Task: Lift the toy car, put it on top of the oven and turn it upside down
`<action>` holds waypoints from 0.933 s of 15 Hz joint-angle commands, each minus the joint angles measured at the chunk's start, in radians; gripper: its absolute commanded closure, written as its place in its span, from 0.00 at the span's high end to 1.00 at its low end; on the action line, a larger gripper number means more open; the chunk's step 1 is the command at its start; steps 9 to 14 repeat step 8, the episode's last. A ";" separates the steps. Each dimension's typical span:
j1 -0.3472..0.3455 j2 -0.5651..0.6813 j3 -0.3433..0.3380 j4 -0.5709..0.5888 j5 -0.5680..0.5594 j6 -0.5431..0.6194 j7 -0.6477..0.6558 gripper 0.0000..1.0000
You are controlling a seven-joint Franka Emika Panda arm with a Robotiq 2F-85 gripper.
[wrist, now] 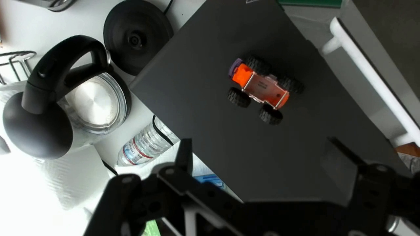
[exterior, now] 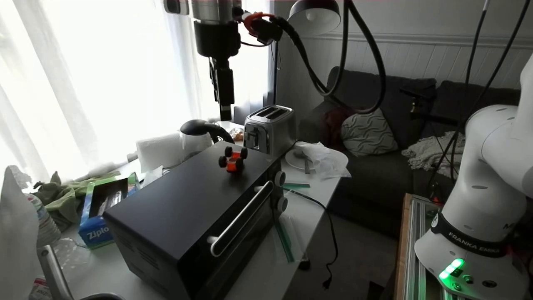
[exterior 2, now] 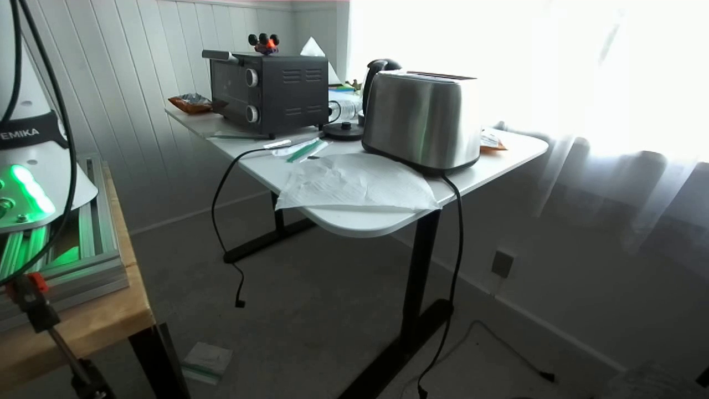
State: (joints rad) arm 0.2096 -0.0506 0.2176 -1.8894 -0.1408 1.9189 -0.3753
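Four black wheels [wrist: 239, 97] point up: orange-red toy car [wrist: 264, 88] lies upside down on top of the countertop oven [exterior: 179, 196], toward its far end in an exterior view. Gripper [exterior: 225, 113] hangs well above the oven, apart from the car; jaws spread wide in the wrist view, broad gap between them. Around the oven: two-slot toaster [exterior: 277, 135] just beyond its far end; black-handled kettle [wrist: 82, 98] by the far left corner; Ziploc box [exterior: 95, 228] at left; white plate [exterior: 292, 161], partly under crumpled paper [exterior: 322, 160], right of the toaster.
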 commanded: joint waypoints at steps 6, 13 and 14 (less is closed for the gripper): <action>0.001 -0.050 -0.021 -0.069 0.027 0.036 -0.005 1.00; 0.001 -0.045 -0.021 -0.067 0.027 0.036 -0.005 1.00; 0.001 -0.045 -0.021 -0.067 0.027 0.036 -0.005 1.00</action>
